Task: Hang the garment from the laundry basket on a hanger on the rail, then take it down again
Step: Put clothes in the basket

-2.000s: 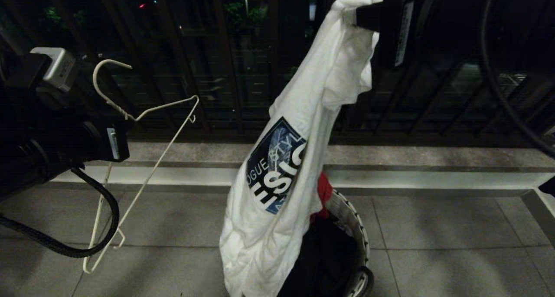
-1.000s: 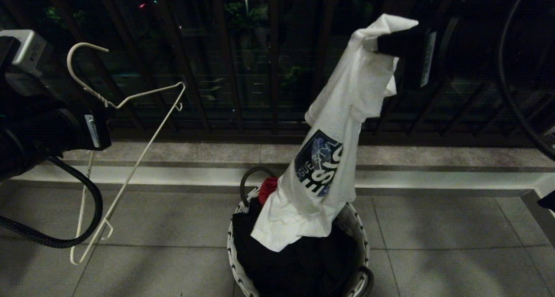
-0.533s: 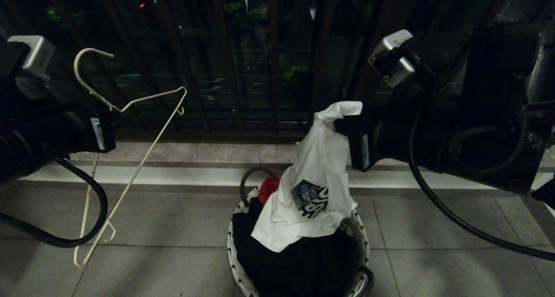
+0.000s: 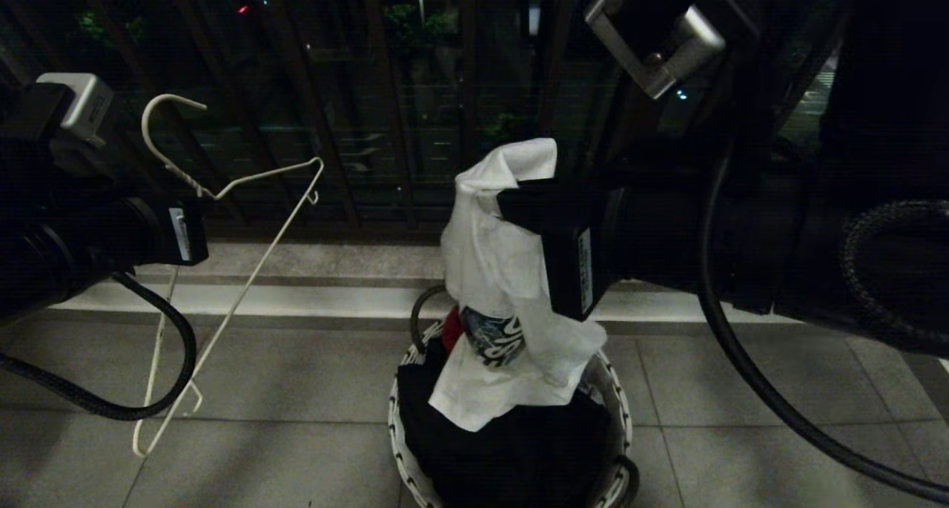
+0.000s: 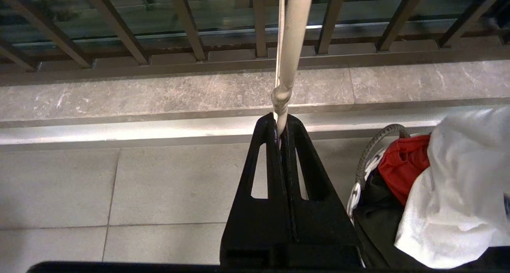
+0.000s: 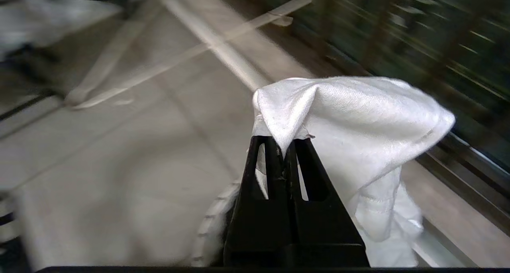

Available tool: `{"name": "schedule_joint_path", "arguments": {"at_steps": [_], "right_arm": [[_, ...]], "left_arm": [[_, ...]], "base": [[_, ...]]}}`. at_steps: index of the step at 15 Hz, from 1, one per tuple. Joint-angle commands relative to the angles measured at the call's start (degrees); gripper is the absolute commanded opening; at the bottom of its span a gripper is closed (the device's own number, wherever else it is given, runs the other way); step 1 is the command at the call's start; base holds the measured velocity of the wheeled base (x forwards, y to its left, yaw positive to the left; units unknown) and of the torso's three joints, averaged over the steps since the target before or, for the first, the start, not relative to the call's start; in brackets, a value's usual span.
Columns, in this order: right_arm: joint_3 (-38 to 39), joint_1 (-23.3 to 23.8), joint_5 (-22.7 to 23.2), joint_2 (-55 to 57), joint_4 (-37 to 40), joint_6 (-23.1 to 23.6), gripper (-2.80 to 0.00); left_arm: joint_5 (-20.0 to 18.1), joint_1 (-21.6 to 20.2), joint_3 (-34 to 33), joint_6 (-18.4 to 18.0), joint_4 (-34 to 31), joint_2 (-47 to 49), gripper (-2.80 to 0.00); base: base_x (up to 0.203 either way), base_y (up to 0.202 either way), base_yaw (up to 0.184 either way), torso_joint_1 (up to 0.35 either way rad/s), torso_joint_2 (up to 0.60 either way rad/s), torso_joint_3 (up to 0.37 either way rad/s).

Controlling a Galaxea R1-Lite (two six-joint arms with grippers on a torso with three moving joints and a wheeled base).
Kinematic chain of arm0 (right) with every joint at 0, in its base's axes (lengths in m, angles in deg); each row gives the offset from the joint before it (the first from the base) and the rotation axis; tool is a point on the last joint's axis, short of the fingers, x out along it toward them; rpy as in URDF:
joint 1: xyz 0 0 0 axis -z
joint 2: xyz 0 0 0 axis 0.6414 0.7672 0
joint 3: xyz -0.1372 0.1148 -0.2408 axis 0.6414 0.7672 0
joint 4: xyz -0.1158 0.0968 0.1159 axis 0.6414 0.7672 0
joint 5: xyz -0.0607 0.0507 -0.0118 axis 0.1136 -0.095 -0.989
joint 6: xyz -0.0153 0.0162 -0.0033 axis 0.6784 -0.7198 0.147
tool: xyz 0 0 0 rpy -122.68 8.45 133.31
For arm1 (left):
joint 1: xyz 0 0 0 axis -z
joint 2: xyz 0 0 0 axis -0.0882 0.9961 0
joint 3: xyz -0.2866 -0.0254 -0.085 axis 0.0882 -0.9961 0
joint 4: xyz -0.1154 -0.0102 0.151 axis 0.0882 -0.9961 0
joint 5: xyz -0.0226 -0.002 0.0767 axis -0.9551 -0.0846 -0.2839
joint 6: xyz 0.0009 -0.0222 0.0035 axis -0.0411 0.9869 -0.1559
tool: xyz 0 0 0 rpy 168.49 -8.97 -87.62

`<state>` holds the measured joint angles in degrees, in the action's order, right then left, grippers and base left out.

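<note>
Two pinches, right gripper (image 6: pixel 283 143) on T-shirt (image 4: pixel 504 271), left gripper (image 5: pixel 281 123) on hanger (image 4: pixel 222 271), print lettering unreadable.

Left gripper (image 5: pixel 282 125) out level on the robot's left, jaws pinched shut on the hanger (image 4: pixel 222 271) neck; right gripper (image 6: pixel 283 143) reaching across above the laundry basket (image 4: pixel 619 411), jaws clamped on the garment (image 4: pixel 504 271).

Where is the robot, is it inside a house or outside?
Probably a balcony at night: dark railing bars with greenery and lights beyond them, a grey tiled floor with a raised stone kerb, and a laundry basket.
</note>
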<state>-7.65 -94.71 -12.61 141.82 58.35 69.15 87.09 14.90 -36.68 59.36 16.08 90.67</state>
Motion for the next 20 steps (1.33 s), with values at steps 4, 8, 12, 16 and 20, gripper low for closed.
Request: {"name": "schedule_joint_path", "arguments": {"at_steps": [4, 8, 12, 16, 20], "right_arm": [[-2.48, -5.40, -1.50, -4.51, 4.43, 0.07, -2.80], [1.66, -4.66, -1.53, -5.36, 7.61, -0.30, -2.80], [10.03, -0.04, 4.01, 1.39, 7.19, -0.36, -2.80], [12.10, 7.34, 7.44, 13.57, -0.10, 0.88, -2.80], [9.14, 15.93, 8.28, 22.04, -5.87, 7.81, -2.80]], "left_arm": [[0.06, 0.01, 0.08, -0.04, 0.09, -0.59, -2.80], [0.06, 0.01, 0.08, -0.04, 0.09, -0.64, -2.80], [0.06, 0.01, 0.08, -0.04, 0.09, -0.64, -2.80], [0.06, -0.08, 0.26, -0.04, 0.09, -0.23, -2.80], [0.06, -0.17, 0.35, -0.04, 0.18, 0.69, -2.80]], "base": [[0.000, 0.000, 0.000, 0.000, 0.00, 0.000], [0.000, 0.000, 0.000, 0.000, 0.00, 0.000], [0.000, 0.000, 0.000, 0.000, 0.00, 0.000], [0.000, 0.000, 0.000, 0.000, 0.00, 0.000], [0.000, 0.000, 0.000, 0.000, 0.00, 0.000]]}}
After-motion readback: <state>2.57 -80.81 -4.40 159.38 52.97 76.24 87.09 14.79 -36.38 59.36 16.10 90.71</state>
